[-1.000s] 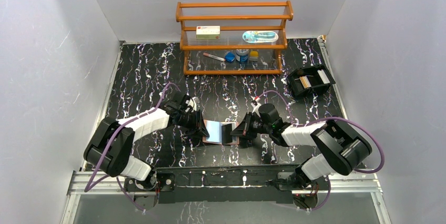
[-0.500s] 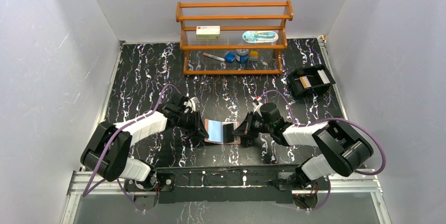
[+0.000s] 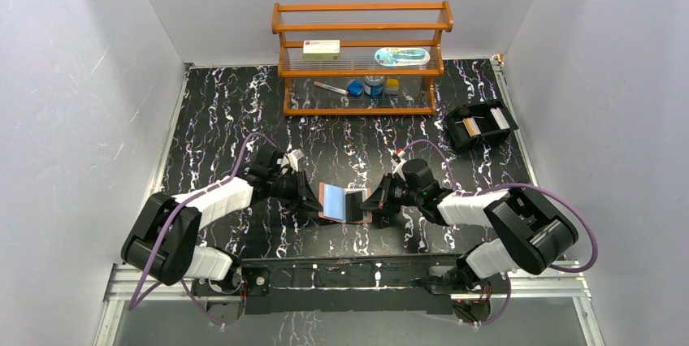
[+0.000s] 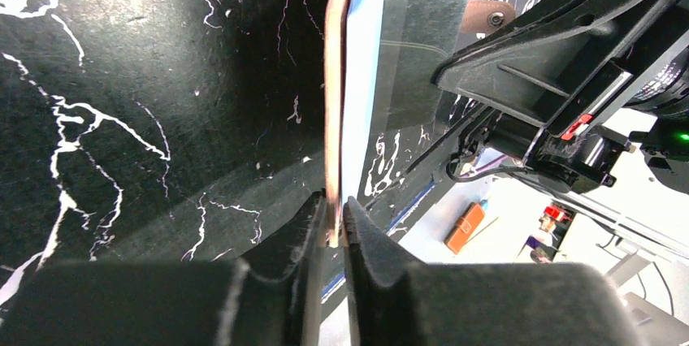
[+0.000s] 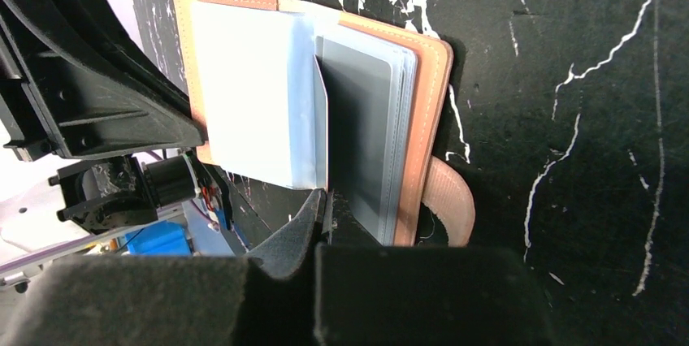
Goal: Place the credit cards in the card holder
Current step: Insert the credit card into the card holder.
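Meanwhile the card holder [image 3: 344, 203] is sitting open on the worktop [image 3: 219, 118], just below the middle of the top view. Compared with a second ago it is standing slightly further toward the right of the frame, and its pale blue sleeves are showing about as broadly as before. The left gripper [image 4: 335, 214] is clamping the edge of the tan cover [image 4: 331, 102] and has been rising slightly. The right gripper [image 5: 323, 214] is apparently pinching one clear sleeve [image 5: 321, 131] and lifting it off the grey stack. So the two arms are spreading the pockets rather than loading them. Neither gripper is carrying a card. The credit cards [image 3: 471, 127] seem to be lying in the black tray [image 3: 487, 141] at the right edge of the frame, well apart from the holder, so insertion is probably not yet beginning.
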